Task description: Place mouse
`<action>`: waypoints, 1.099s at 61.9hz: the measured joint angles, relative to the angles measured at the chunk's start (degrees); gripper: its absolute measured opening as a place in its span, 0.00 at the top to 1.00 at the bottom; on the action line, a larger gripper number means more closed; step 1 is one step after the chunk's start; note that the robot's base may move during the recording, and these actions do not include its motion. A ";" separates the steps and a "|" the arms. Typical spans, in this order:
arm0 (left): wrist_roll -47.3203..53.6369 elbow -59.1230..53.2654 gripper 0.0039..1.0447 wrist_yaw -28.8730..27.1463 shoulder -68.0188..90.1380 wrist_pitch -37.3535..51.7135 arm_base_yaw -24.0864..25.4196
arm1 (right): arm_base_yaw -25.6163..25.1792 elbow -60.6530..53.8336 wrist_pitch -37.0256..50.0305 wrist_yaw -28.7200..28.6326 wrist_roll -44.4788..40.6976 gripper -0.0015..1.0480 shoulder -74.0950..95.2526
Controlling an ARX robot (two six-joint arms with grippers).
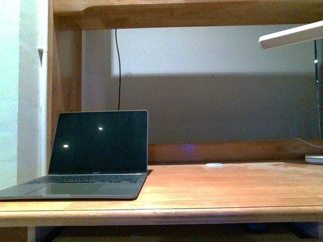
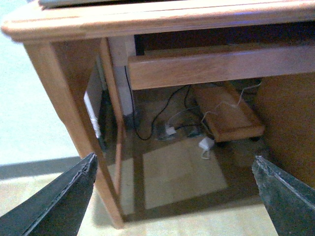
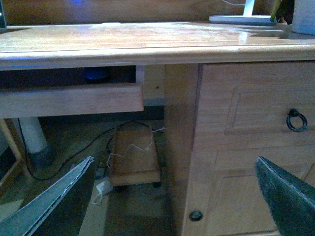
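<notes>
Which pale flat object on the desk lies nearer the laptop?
The small white disc near the middle; the lamp base sits at the far right.

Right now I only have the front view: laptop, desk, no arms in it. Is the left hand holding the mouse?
Observer: No. The left hand is open with nothing between its fingers. It sits below the desk edge and looks in at the cables on the floor.
Operator: And the right hand?
Observer: The right hand is open and empty too. It is also below the desk edge, facing the drawer with the ring pull. No mouse shows in either wrist view.
</notes>
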 joint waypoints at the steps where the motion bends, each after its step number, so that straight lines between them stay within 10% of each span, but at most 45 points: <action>1: 2.58 0.57 0.07 0.72 2.86 2.19 0.15 | 0.00 0.02 0.00 0.00 0.00 0.07 0.00; 26: 48.89 15.87 0.07 2.27 48.37 31.30 -0.11 | 0.00 0.00 0.00 0.00 0.00 0.07 0.00; 68: 64.92 37.00 0.07 4.74 70.51 31.50 -2.03 | 0.00 0.00 0.00 0.00 0.00 0.07 0.00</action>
